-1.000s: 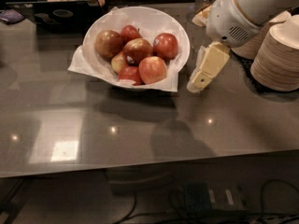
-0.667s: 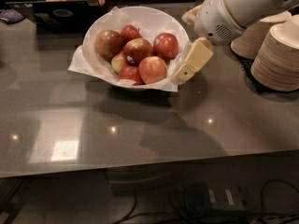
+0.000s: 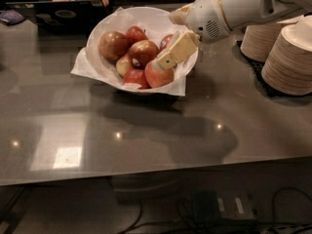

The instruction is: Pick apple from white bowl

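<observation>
The white bowl (image 3: 105,30), lined with white paper, sits on the dark table at the back centre and holds several apples. The dark red apple (image 3: 144,50) with a small pale sticker lies in the middle of the pile. A brownish-green apple (image 3: 112,44) lies to its left and a pinkish-red one (image 3: 157,77) at the front. My gripper (image 3: 168,40) hangs over the right side of the bowl, open and empty. One cream finger (image 3: 177,49) reaches down just above the front apple, right of the stickered one. A red apple at the back right is partly hidden by the gripper.
Stacks of beige disposable plates (image 3: 288,57) stand at the right on a black mat. A laptop (image 3: 58,11) and a person's hands are behind the bowl. A small dark object (image 3: 10,16) lies at the far left.
My gripper has moved left from beside the bowl's right rim to over the apples inside it. The apples and the bowl have not moved.
</observation>
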`<state>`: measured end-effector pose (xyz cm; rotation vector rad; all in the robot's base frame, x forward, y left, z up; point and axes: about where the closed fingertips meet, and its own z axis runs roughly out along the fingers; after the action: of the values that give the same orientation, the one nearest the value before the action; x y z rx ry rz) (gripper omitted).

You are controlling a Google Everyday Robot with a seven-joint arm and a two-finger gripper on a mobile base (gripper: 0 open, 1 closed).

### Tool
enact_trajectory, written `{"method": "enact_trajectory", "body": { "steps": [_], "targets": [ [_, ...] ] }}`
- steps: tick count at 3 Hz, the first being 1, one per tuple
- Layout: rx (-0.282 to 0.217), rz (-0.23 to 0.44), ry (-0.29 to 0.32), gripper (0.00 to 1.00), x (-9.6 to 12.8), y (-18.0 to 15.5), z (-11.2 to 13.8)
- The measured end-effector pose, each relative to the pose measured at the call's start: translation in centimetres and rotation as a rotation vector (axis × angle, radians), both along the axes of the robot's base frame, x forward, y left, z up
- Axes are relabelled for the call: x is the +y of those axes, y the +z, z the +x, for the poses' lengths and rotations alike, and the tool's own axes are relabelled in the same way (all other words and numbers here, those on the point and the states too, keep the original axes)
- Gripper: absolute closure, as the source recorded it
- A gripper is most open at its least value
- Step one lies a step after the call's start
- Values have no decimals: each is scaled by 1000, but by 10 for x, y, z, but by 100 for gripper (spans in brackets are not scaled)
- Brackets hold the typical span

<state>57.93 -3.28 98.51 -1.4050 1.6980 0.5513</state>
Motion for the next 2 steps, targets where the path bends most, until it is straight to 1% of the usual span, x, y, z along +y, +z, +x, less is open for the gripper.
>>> {"method": "enact_trajectory", "body": {
  "steps": [1, 2],
  "targets": [
    [0, 35, -6, 21, 11, 2, 6],
    [-2, 38, -18, 22, 17, 3, 9]
  ]
}}
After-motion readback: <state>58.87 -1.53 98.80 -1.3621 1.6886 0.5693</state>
